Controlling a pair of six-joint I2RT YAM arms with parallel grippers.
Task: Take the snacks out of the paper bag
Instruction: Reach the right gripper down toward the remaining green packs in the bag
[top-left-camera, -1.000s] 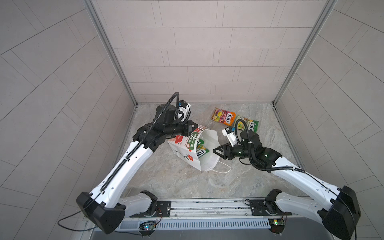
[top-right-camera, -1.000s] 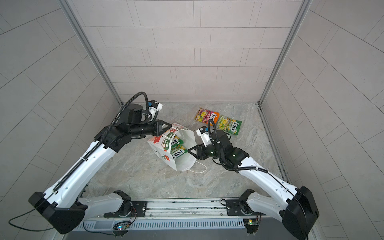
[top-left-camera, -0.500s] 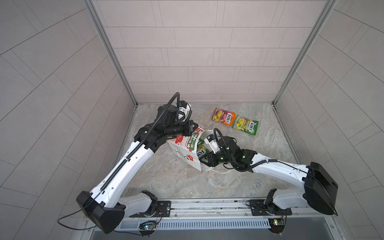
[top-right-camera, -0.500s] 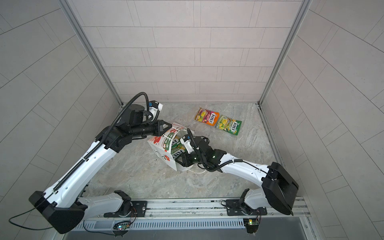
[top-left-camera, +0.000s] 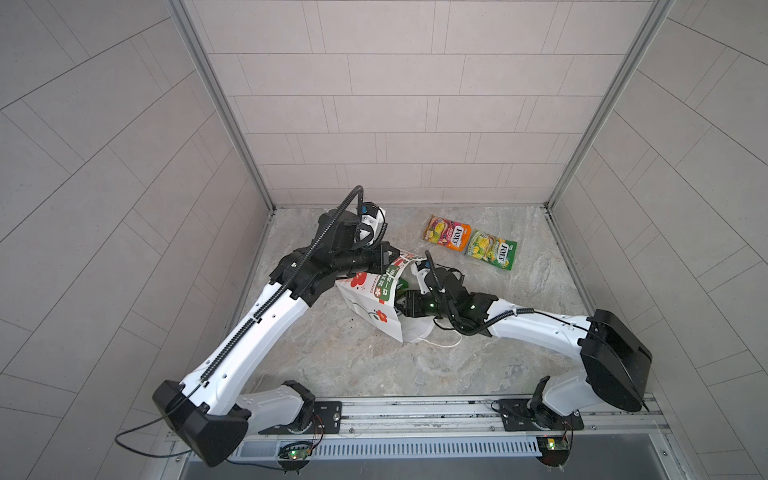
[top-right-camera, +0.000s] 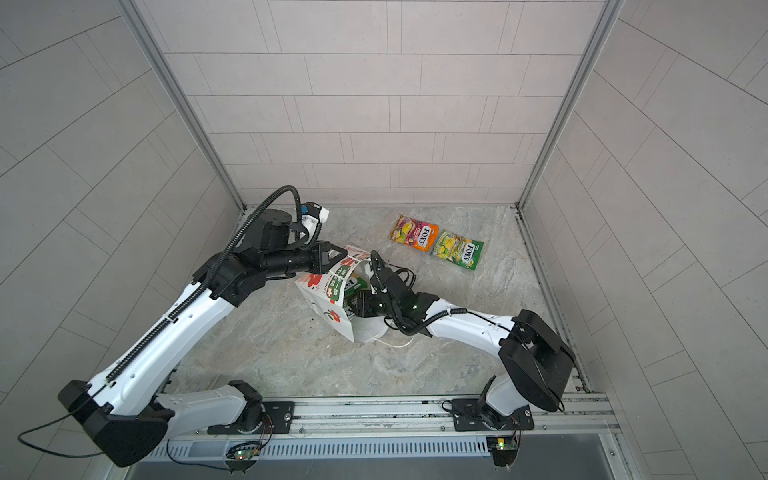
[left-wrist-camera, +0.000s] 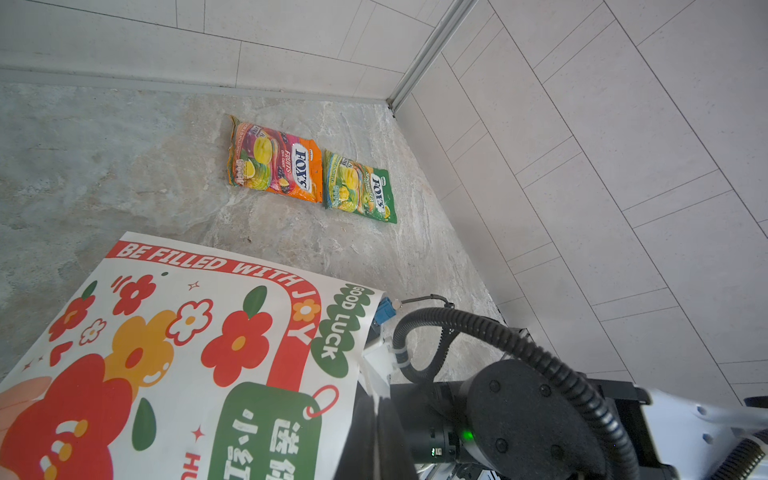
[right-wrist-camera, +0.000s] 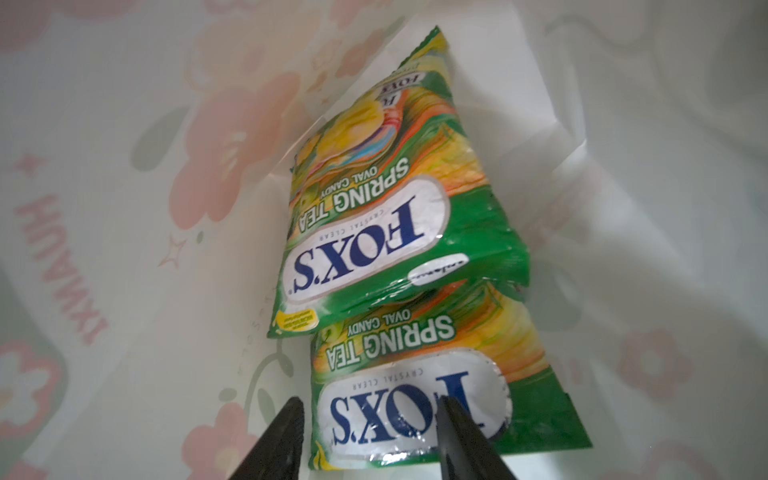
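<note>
Pale grey tiled walls (top-left-camera: 395, 104) closed three sides. Metal corner posts (top-left-camera: 224, 108). Marbled grey-beige stone surface (top-left-camera: 332, 365), light soft and even.

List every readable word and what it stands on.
"BE FILLED WITH JOY": red band on the paper bag.
"GOOD LUCK": green patch on the bag.
"HUANXI": the bag.
"FOX'S", "FRUITS": orange packet.
"FOX'S": green packet beside it; smaller print blurred.
"FOX'S CRYSTAL CLEAR SPRING TEA OVAL CANDY": both packets inside the bag.
Chinese characters on the bag: cut off.
</note>
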